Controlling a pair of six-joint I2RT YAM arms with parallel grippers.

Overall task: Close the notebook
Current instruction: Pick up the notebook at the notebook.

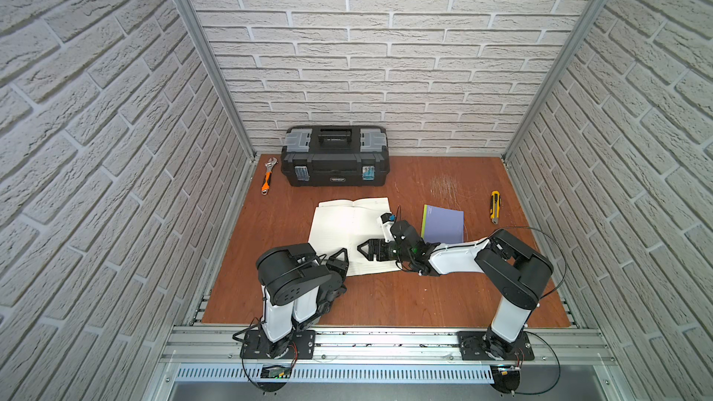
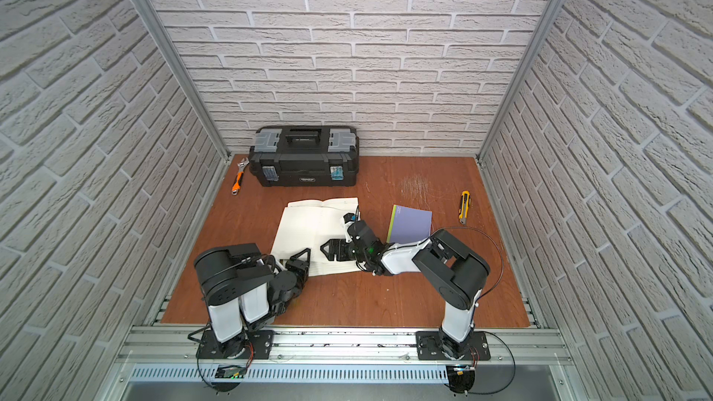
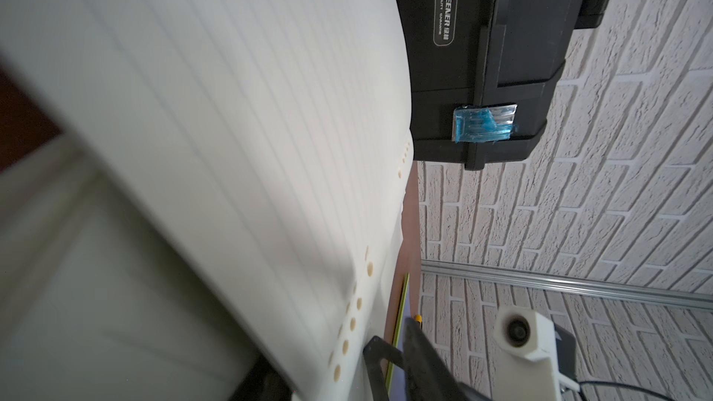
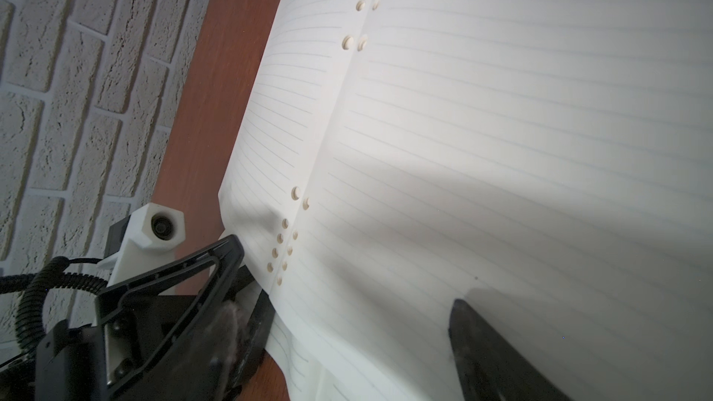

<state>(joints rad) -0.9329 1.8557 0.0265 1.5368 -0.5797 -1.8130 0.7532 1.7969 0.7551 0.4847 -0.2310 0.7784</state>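
Note:
The notebook (image 1: 347,221) (image 2: 312,221) lies open in the middle of the table, its white lined pages with punched holes facing up. My left gripper (image 1: 339,260) (image 2: 301,258) sits at its near left corner. In the right wrist view its fingers (image 4: 227,252) stand apart on either side of the page edge (image 4: 270,291), open around it. The left page (image 3: 231,109) rises in a curve. My right gripper (image 1: 360,248) (image 2: 324,248) (image 4: 355,341) rests low over the near part of the right page (image 4: 501,109), open, holding nothing.
A black toolbox (image 1: 335,156) stands against the back wall, with an orange-handled wrench (image 1: 268,177) to its left. A closed purple booklet (image 1: 443,223) lies just right of the notebook, partly under my right arm. A yellow utility knife (image 1: 495,207) lies further right.

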